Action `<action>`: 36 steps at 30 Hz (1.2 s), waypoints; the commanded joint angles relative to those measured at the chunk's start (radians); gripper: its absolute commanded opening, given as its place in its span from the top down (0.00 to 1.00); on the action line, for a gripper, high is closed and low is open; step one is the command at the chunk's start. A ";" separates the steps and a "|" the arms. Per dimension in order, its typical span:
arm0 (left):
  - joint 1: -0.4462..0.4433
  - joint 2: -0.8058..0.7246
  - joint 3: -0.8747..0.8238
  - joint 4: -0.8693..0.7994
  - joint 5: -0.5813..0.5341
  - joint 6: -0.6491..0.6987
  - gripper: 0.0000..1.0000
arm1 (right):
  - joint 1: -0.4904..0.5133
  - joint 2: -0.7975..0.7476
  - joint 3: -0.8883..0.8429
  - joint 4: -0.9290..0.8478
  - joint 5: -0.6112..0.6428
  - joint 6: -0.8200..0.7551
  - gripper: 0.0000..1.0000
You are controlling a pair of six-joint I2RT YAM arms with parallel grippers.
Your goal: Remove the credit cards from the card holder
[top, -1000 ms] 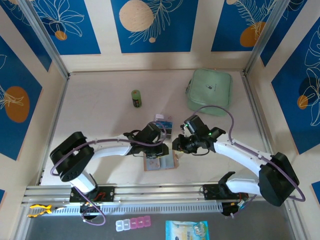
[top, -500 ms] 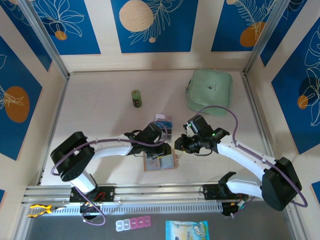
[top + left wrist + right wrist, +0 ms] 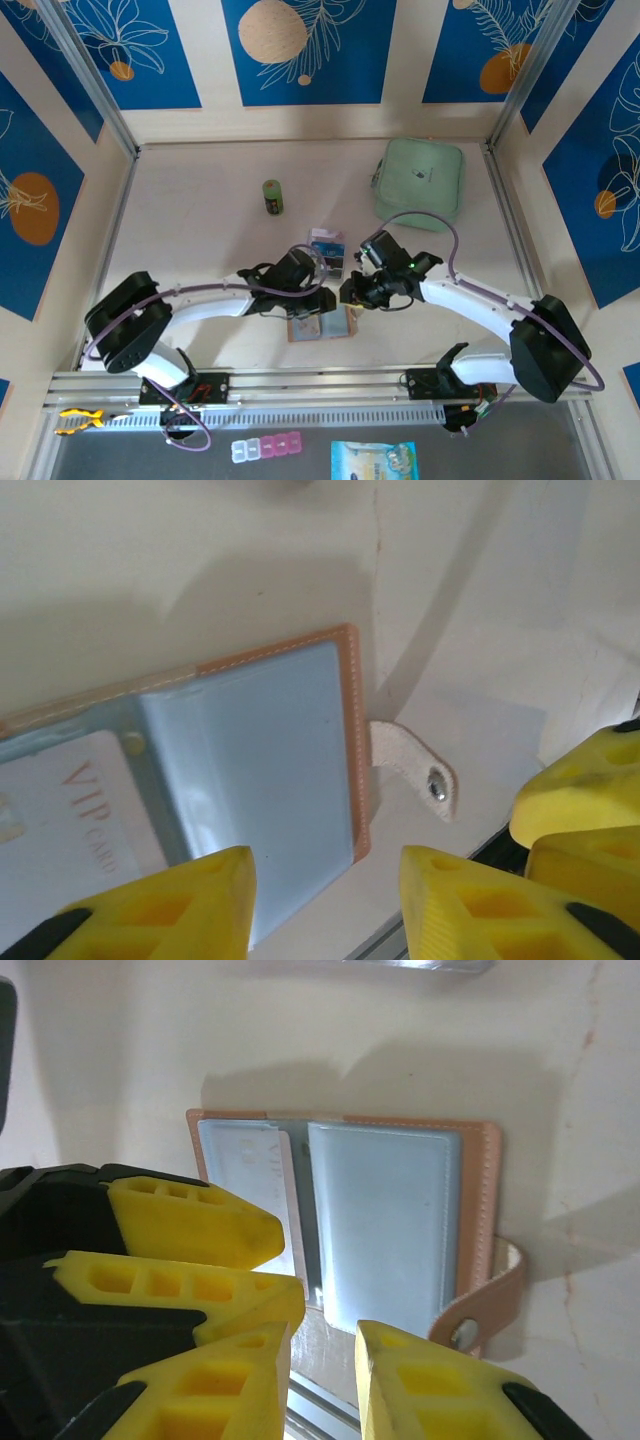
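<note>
Left gripper (image 3: 325, 872): jaws part open, holding nothing. The clear pocket (image 3: 250, 750) is dead ahead of the gap.
Right gripper (image 3: 325, 1348): jaws a narrow slit apart, empty, with the holder just beyond the tips.
Card holder (image 3: 322, 326): lies open and flat. Soft, light, prob. slides unless pinned.
VIP card (image 3: 85, 815): pocketed, left of the left jaws. Stiff, thin, slick. Rec. pinching its exposed edge, though film may cover it; view unclear.
Snap tab (image 3: 415, 772): right of the gap.

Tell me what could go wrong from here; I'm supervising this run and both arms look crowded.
1. The left gripper and right gripper hover close together over the card holder; they could collide.
2. The VIP card sits tucked inside it; a grasp might drag the whole holder along.
</note>
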 commanded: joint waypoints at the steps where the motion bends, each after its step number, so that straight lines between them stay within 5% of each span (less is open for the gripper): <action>1: 0.017 -0.060 -0.049 -0.018 -0.028 0.010 0.66 | 0.031 0.042 0.039 0.017 -0.012 0.016 0.75; 14: 0.064 -0.194 -0.198 -0.115 -0.103 0.022 0.83 | 0.142 0.240 0.128 0.077 0.002 0.035 0.76; 36: 0.090 -0.164 -0.243 -0.089 -0.093 0.028 0.85 | 0.183 0.396 0.159 0.131 -0.013 0.030 0.84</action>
